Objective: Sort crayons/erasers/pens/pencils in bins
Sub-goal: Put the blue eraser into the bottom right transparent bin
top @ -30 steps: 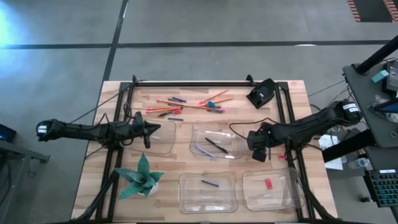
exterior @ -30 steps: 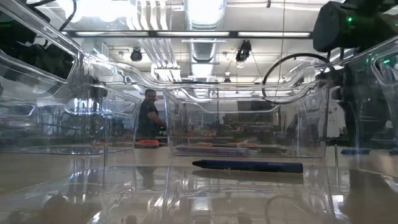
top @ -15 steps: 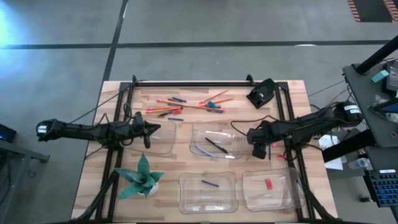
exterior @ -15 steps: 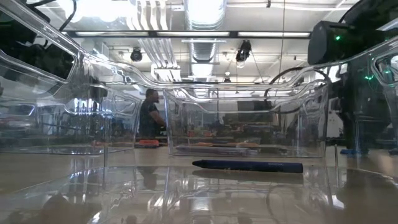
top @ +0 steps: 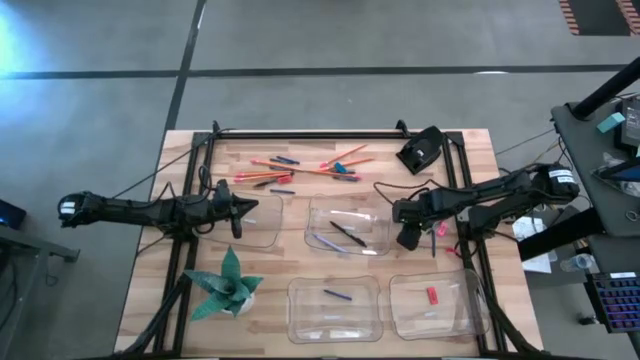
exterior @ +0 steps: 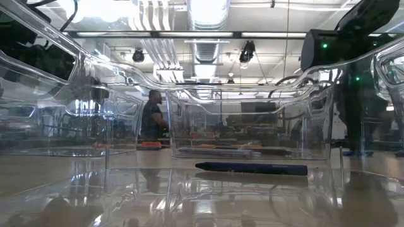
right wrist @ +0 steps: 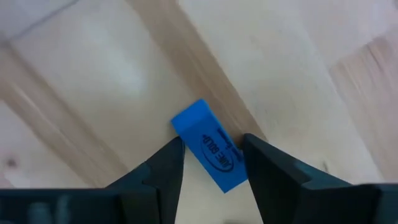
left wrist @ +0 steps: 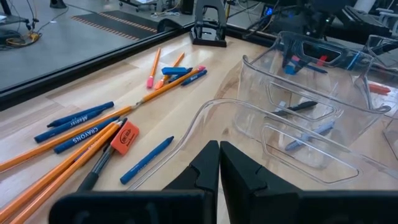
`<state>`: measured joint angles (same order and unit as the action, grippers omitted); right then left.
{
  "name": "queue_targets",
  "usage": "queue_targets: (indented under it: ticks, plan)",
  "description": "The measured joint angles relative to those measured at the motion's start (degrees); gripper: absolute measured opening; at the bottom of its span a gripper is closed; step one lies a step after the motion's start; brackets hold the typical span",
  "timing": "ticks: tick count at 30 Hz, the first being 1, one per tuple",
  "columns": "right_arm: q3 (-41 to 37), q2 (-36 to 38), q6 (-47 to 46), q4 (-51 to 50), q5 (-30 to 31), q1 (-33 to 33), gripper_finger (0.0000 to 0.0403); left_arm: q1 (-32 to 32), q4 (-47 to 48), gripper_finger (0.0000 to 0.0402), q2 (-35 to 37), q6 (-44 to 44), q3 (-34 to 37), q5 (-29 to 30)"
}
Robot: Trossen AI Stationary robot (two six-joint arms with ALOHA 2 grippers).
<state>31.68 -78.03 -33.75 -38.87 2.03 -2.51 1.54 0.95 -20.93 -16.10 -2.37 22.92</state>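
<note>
My right gripper [top: 408, 238] is down at the bare wood just right of the far middle bin [top: 345, 225], closing around a blue eraser [right wrist: 208, 149]. My left gripper [top: 240, 212] is shut and empty at the rim of the far left bin [top: 258, 222]. Orange pencils [top: 300, 168], blue crayons and dark pens lie loose in a pile near the far edge. The left wrist view also shows this pile, with an orange-red eraser [left wrist: 126, 137] in it. The near right bin [top: 435, 305] holds a red eraser [top: 432, 295]. The near middle bin [top: 335, 305] holds a blue crayon [exterior: 251, 168]. My right gripper has the blue eraser, not yet gripped, between its two fingers [right wrist: 166, 163], which point down from above. The eraser lies slantwise in the gap, and its far end [right wrist: 189, 119] sticks out past the fingertips. It still lies on the wood below.
A green folded-paper plant [top: 228, 285] stands near the left front. A black device [top: 420, 150] sits at the far right corner. A small pink piece [top: 440, 230] lies on the wood beside my right gripper. The far middle bin holds a dark pen [top: 347, 233].
My right gripper has moved a little toward the table's far edge and left, toward the far middle bin.
</note>
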Motion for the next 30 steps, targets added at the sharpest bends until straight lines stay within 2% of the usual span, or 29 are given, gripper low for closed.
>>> queue_targets:
  ticks: [8, 10, 23, 30]
  plan:
    - [0.09, -1.64, -21.10, 0.11, 0.62, 0.05, 0.0122, 0.02, 0.00, 0.0000, -0.01, -0.01, 0.00, 0.01]
    - [0.05, -1.08, -23.91, 0.26, 0.67, 0.03, 0.0118, 0.00, -0.02, 0.0000, 0.00, -0.02, 0.00, 0.00]
    - [-0.05, -0.38, -24.91, 0.29, 1.42, 0.05, 0.0068, 0.00, -0.02, 0.0000, -0.01, -0.01, 0.00, 0.01]
    - [0.67, -0.30, -24.78, -0.68, 1.61, 0.09, 0.0063, 0.00, -0.02, 0.0000, -0.02, -0.02, 0.00, 0.02]
